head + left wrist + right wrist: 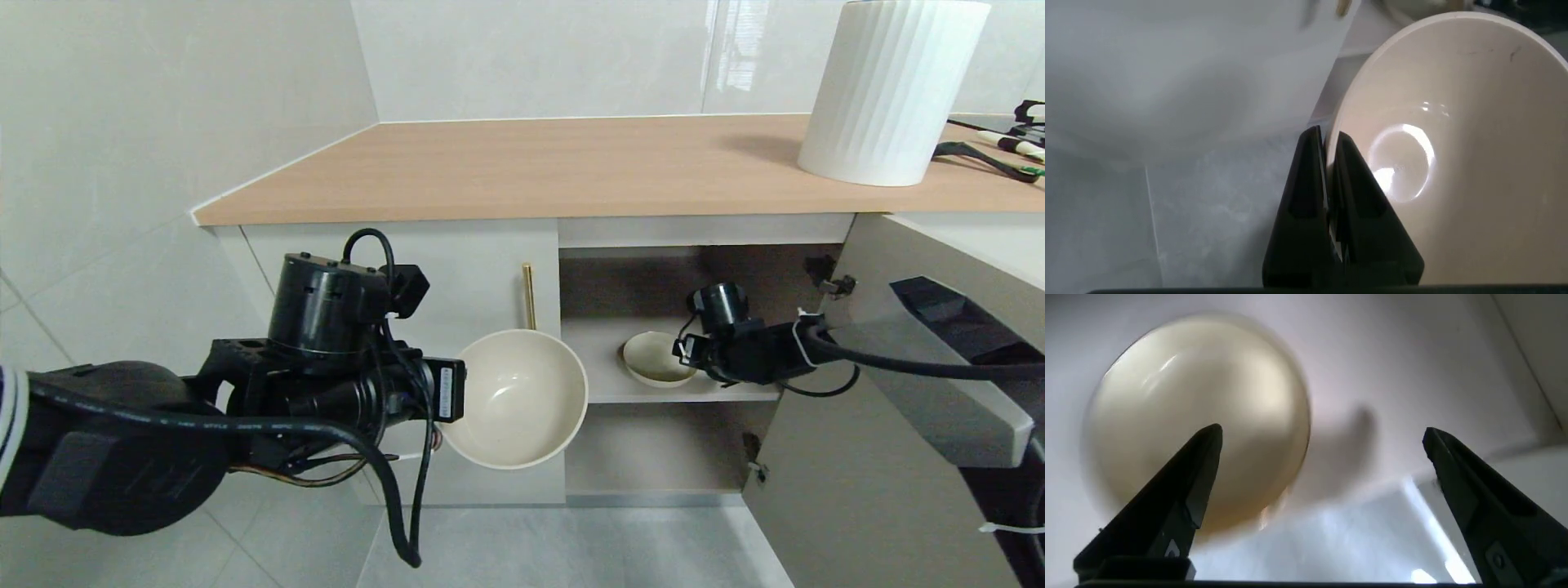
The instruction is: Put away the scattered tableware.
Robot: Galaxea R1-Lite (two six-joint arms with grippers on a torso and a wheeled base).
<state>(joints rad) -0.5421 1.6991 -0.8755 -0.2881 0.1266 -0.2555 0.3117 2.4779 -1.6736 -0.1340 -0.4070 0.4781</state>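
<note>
Bowl [518, 400]: cream, deep, held in the air in front of the closed cabinet door on the left, its opening turned toward the head camera. The left gripper [455, 394] grips it by the rim at its left edge. The left wrist view shows the two black fingers [1308, 175] pressed together on the rim, one inside the bowl and one outside.

Behind the bowl, a brass handle [528, 294] stands upright on the closed door. Just right of it the cabinet is open, its door [857, 457] swung out to the right.

A small cream dish [655, 358] lies on the shelf [600, 371] inside. The right gripper [682, 349] hangs just beside the dish on its right, jaws wide apart and holding nothing.

Farther back, on the wooden countertop [531, 171], a white ribbed cylinder [890, 90] stands upright at right, with dark utensils [1004, 151] beyond it.
</note>
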